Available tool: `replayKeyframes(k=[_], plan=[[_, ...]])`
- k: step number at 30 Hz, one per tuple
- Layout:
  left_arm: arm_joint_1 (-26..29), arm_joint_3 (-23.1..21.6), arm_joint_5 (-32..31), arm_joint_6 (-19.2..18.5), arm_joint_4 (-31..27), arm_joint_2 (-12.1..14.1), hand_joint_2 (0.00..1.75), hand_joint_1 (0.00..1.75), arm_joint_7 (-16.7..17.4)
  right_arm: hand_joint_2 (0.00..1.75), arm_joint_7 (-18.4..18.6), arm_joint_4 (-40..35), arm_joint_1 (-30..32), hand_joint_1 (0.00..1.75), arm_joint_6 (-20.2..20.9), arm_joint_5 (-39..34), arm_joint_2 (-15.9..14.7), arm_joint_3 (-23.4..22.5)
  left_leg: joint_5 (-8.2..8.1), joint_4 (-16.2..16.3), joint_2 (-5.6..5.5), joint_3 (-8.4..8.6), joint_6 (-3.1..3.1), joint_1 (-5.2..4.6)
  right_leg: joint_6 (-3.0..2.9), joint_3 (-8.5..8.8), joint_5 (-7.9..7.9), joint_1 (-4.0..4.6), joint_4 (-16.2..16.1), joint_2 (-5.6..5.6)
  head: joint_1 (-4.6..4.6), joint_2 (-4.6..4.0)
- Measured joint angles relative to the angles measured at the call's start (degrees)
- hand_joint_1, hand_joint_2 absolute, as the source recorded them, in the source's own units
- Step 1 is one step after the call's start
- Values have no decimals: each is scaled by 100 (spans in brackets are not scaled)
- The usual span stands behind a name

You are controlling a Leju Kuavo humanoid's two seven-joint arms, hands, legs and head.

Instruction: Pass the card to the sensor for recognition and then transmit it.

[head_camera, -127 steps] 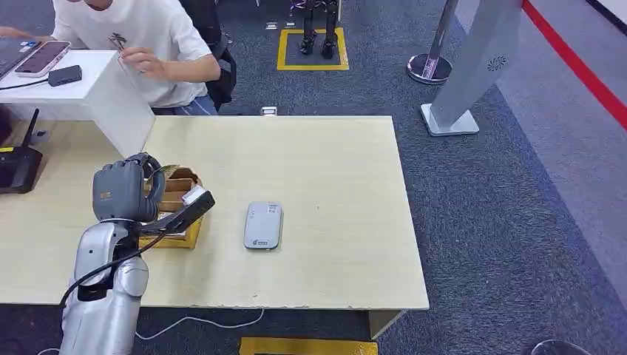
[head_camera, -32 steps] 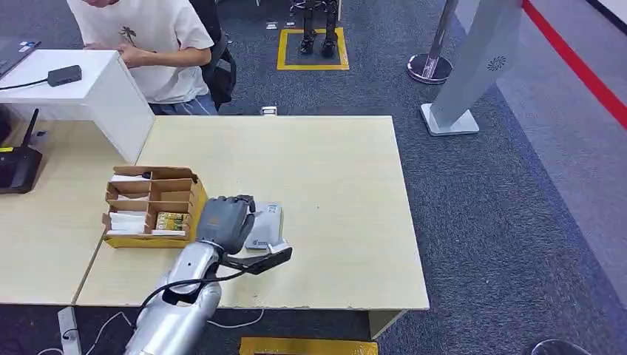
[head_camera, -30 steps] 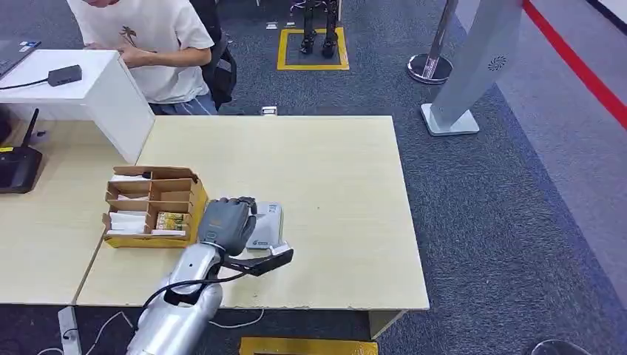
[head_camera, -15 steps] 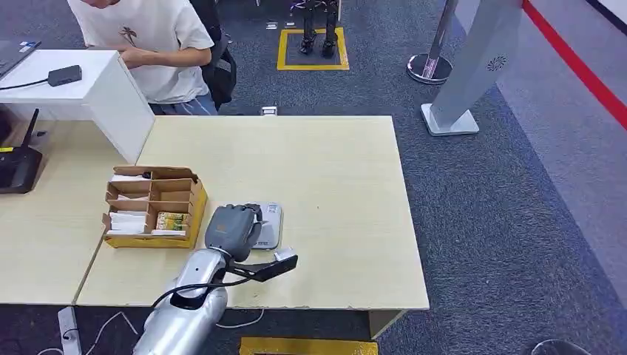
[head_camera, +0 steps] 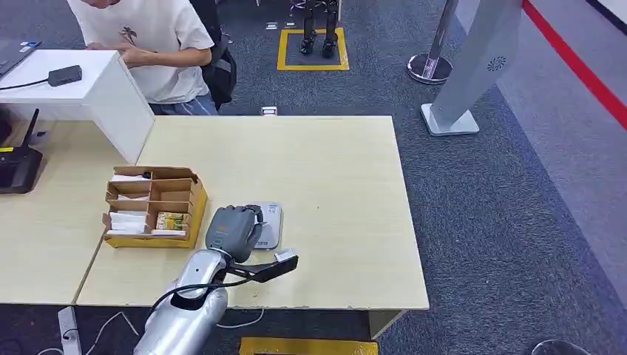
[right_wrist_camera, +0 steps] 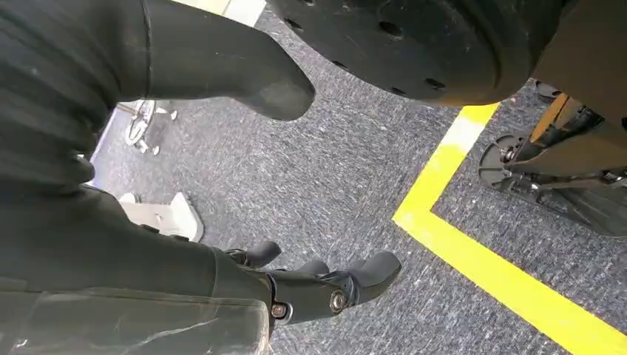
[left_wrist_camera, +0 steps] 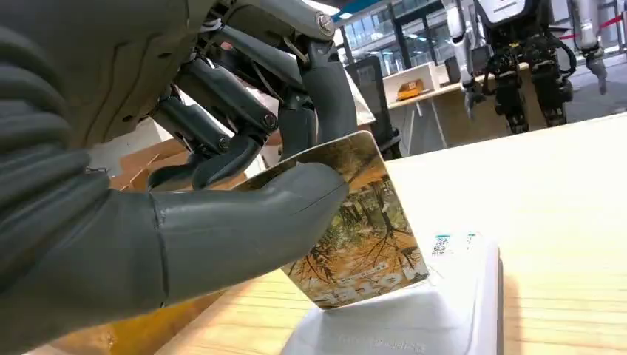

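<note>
The left robot hand (left_wrist_camera: 222, 185) pinches the card (left_wrist_camera: 355, 229) between thumb and fingers, tilted, its lower edge touching the grey sensor (head_camera: 268, 225) on the table (head_camera: 333, 185). Compared with a second ago the hand has stayed still over the sensor. A cardboard box (head_camera: 151, 207) sits just left; the right robot hand (right_wrist_camera: 325, 285) hangs over the floor, fingers apart, holding nothing.

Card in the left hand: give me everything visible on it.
The card is a thin, stiff rectangle printed with a yellow-brown woodland scene and small text near its lower edge. The left hand pinches it between the thick grey thumb across its face and dark fingers behind. It stands tilted on edge over the white sensor, lower edge at or just above the pad; contact cannot be told. In the head view the hand hides it.
</note>
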Motion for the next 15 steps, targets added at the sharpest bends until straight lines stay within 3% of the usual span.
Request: replayKeyframes(k=[15], plan=[[-3,0,9,13,-2,11,175,175,-2,175,0,0,0,0,0,0,0,0,0,0,0,0,0,0,0,0,0,0,0,0,0,0]])
